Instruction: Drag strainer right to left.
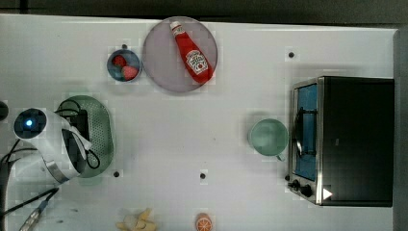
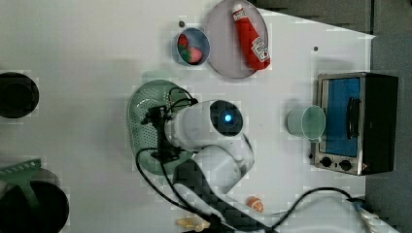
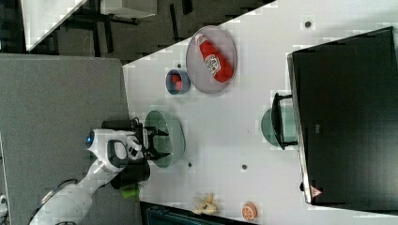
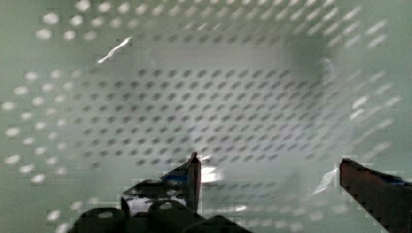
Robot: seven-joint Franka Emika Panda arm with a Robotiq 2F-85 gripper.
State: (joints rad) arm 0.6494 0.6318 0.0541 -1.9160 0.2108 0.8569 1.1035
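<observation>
Strainer sits toward the bench's left side in the top view, long way running from the far edge toward the near edge; the gripper hangs right over its bowl, fingers spread wide and holding nothing; plenty of bench is left on that side, though I think the drag is nearly done.

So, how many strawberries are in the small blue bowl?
2 strawberries, both in the blue bowl beside the plate: one nearer the table's far edge in the top view, the other next to it. More could be hidden underneath.
</observation>
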